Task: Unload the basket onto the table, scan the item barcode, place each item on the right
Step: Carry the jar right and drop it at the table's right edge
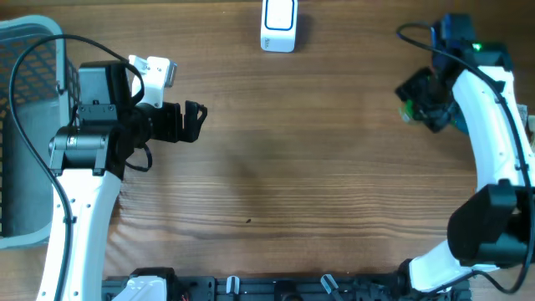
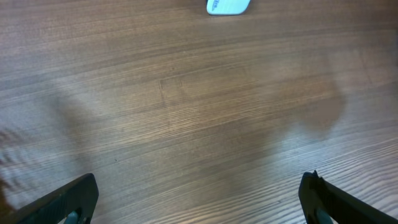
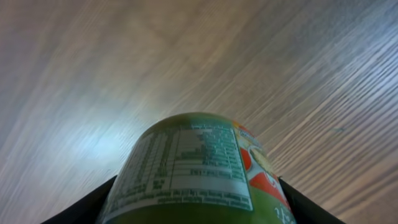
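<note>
We find the wooden surface (image 1: 318,184) bare across its middle. A mesh basket (image 1: 25,125) stands at its left edge, beside the left arm. The left gripper (image 1: 199,122) hangs fully open over bare wood and holds nothing. The right gripper (image 1: 415,99) is near the right edge, closed about a green container (image 3: 193,168) whose printed label faces the wrist camera (we cannot make out a barcode in the fine print). The white scanner (image 1: 278,25) sits at the far edge, near the centre and well apart from the container. In our judgement the pick-up is done and the scan most likely is too: the container is being carried back to the right edge to be set down. The open wood between them gives ample room to travel. The right arm works close to the surface's right edge, so we would expect any clearance trouble there, with the cable looped near that wrist.
</note>
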`<control>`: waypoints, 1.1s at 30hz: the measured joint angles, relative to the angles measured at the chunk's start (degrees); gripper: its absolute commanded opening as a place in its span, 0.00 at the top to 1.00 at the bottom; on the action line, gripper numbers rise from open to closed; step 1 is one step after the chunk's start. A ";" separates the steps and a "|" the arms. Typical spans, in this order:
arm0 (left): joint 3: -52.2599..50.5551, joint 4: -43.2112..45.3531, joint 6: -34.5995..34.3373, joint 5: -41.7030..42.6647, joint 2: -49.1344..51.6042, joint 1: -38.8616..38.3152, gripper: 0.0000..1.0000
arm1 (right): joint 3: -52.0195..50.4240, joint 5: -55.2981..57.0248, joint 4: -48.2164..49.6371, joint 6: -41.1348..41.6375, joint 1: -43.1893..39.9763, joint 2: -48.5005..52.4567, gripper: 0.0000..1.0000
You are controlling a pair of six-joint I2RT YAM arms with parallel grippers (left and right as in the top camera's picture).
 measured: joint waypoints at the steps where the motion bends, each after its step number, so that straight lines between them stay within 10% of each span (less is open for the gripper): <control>1: 0.00 0.11 0.02 -0.02 0.00 0.00 0.00 | -2.40 -0.39 1.25 0.00 -1.42 0.11 0.33; 13: 0.00 0.44 0.02 -0.02 0.00 0.00 0.00 | -23.04 -1.33 19.26 -1.36 -19.93 0.22 0.29; 23: 0.00 0.44 0.02 -0.02 0.00 0.00 0.00 | -23.85 0.22 30.42 -4.61 -37.24 0.22 0.00; 33: 0.00 3.45 0.52 -0.04 -0.15 0.00 0.00 | -21.24 -10.80 28.98 -8.22 -38.75 0.20 0.00</control>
